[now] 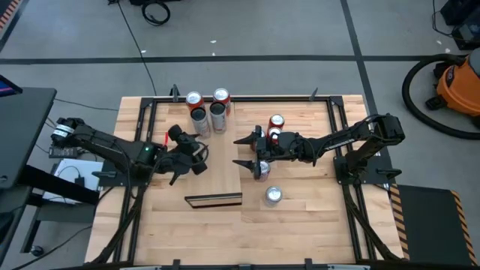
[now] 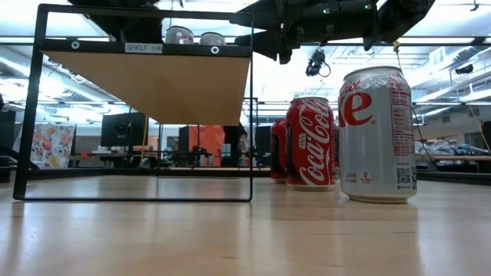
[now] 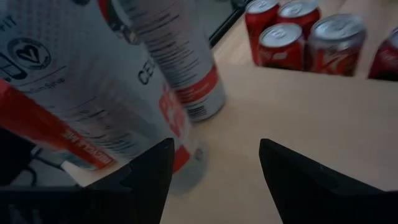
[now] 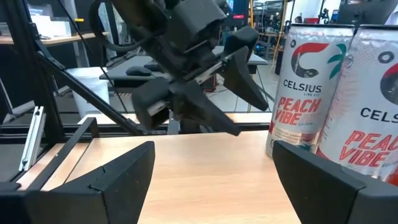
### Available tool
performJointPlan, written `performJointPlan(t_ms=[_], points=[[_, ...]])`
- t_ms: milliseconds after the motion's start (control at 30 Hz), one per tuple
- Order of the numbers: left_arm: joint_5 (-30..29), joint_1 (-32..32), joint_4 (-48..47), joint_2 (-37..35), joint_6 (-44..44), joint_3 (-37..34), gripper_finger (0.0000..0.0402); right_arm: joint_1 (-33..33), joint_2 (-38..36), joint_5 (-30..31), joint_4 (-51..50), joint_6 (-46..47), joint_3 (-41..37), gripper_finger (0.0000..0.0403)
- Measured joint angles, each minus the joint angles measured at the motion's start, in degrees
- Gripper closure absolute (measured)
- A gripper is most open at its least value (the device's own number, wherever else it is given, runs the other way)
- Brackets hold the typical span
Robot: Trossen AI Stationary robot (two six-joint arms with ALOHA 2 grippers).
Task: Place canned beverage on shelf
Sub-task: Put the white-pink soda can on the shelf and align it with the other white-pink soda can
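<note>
The shelf [image 1: 220,169] is a pale wood board raised on a black frame [image 2: 146,47]. Several tall white-and-red cans [image 1: 208,111] stand on its far end. Red cola cans [image 1: 275,127] and a silver can [image 1: 273,195] stand upright on the table to the shelf's right. My left gripper [image 1: 196,147] hovers open above the shelf, just near of the tall cans [image 3: 155,68], which stand beside its one finger and not between the two. My right gripper [image 1: 244,151] is open at the shelf's right edge, pointing level at the left gripper [image 4: 205,87].
Another can [image 1: 261,169] stands on the table under my right wrist. Black frame rails [image 1: 142,135] run around the table. In the low view the red cola can [image 2: 311,142] and the silver can [image 2: 377,134] stand right of the shelf frame.
</note>
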Motion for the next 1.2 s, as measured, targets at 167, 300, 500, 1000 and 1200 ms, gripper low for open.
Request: performJointPlan(t_ms=[167, 300, 500, 1000, 1200], points=[[0.4, 1.5, -2.1, 0.0, 0.8, 0.0, 0.0155, 0.0, 0.0, 0.0, -0.3, 0.0, 0.0, 0.0066], [0.7, 1.9, -3.4, -0.1, 0.1, 0.0, 0.0155, 0.0, 0.0, 0.0, -0.3, -0.1, 0.0, 0.0066], [3.6, 0.3, 1.0, -0.8, 0.1, 0.1, 0.0155, 0.0, 0.0, 0.0, -0.1, -0.1, 0.0, 0.0066], [3.4, 5.5, 4.3, 0.2, 3.1, 0.1, 0.0155, 0.0, 0.0, 0.0, 0.0, -0.1, 0.0, 0.0066], [3.3, 6.1, 4.1, 0.2, 3.3, 0.1, 0.0155, 0.0, 0.0, 0.0, -0.1, -0.1, 0.0, 0.0066]])
